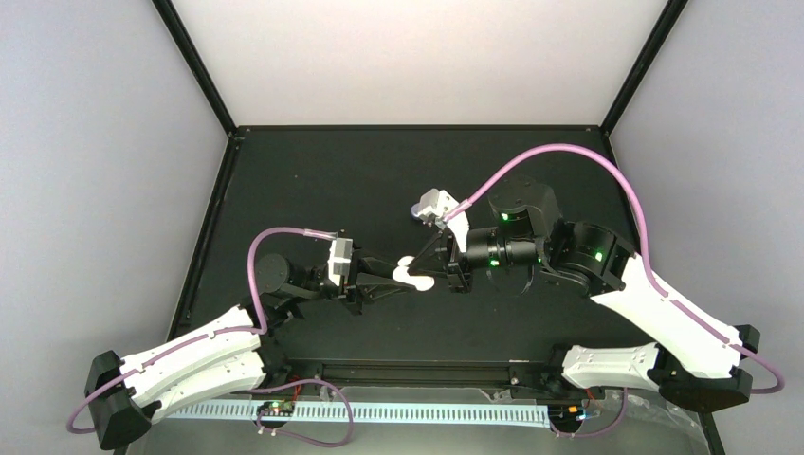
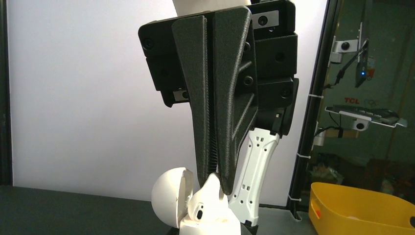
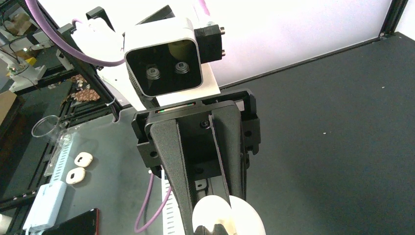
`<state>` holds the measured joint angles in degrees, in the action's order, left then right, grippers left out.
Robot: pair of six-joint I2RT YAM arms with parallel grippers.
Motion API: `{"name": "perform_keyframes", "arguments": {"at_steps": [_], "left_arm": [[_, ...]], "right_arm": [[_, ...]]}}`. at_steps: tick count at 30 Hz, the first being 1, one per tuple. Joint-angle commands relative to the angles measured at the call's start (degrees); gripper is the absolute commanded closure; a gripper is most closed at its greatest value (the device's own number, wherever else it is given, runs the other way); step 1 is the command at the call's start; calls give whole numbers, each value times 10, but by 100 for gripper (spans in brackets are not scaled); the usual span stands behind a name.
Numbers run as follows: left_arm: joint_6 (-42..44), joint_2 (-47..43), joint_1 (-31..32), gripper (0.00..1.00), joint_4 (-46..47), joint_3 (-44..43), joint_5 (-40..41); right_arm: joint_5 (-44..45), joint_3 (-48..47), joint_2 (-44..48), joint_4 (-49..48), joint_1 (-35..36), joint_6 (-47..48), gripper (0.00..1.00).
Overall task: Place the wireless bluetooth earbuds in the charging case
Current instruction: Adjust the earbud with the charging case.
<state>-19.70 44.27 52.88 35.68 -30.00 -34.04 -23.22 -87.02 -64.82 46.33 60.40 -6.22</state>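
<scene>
The charging case (image 2: 208, 224) sits closest in the left wrist view, at the bottom edge. It is open, with its rounded lid (image 2: 169, 193) tipped back to the left of the body. One white earbud (image 2: 211, 188) stands up out of the case. The right gripper (image 2: 215, 177) points down at the case from directly above, its two black fingers nearly closed with a narrow gap. The tips touch the bud, but whether they pinch it or only press on it cannot be told.

In the right wrist view the left gripper (image 3: 215, 208) faces the lens. Its fingers stand a little apart and are clamped on either side of the white case, which shows at the bottom edge. The left wrist camera (image 3: 164, 66) sits above the case there.

From overhead, the case lies near the middle of the black table (image 1: 313, 171). The left gripper reaches it from its left side and the right gripper from its upper right. A yellow bin (image 2: 357, 210) stands well to the right of the case, beyond the frame post.
</scene>
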Motion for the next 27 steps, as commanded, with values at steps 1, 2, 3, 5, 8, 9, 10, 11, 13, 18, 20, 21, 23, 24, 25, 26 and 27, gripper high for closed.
{"name": "perform_keyframes", "arguments": {"at_steps": [1, 2, 3, 5, 8, 9, 10, 11, 13, 18, 20, 21, 23, 24, 25, 26, 27], "left_arm": [[0, -1, 0, 98, 52, -30, 6], [0, -1, 0, 99, 54, -30, 8], [0, -1, 0, 98, 54, -30, 9], [2, -2, 0, 99, 53, -30, 12], [6, -4, 0, 99, 49, -30, 16], [7, -4, 0, 99, 48, -30, 17], [7, -4, 0, 99, 49, -30, 16], [7, -4, 0, 98, 50, -30, 17], [7, -4, 0, 98, 54, -30, 17], [5, -3, 0, 99, 64, -34, 18], [7, -3, 0, 98, 64, -39, 17], [7, -3, 0, 98, 64, -40, 17], [9, -4, 0, 98, 64, -43, 18], [9, -5, 0, 99, 64, -44, 19], [10, -6, 0, 98, 63, -45, 21], [12, -7, 0, 98, 63, -45, 24], [13, -9, 0, 99, 61, -44, 26]], "right_arm": [[1, -7, -11, 30, 3, -3, 99], [1, -8, -13, 34, 3, -2, 99], [1, -10, -13, 38, 3, -1, 99], [0, -15, -16, 47, 3, 2, 99], [0, -22, -18, 58, 3, 8, 99], [-2, -24, -18, 60, 3, 10, 99], [-5, -25, -19, 62, 3, 10, 99], [-10, -26, -21, 64, 3, 10, 99], [-13, -27, -26, 65, 3, 5, 99], [-12, -19, -31, 52, 3, -3, 99], [-6, -20, -34, 54, 3, -3, 99], [-3, -21, -35, 56, 3, -1, 99], [8, -24, -38, 64, 3, 0, 99], [15, -26, -39, 69, 3, 2, 99], [21, -28, -41, 75, 3, 3, 99], [28, -32, -43, 82, 3, 4, 99], [35, -36, -44, 90, 3, 5, 99]]}}
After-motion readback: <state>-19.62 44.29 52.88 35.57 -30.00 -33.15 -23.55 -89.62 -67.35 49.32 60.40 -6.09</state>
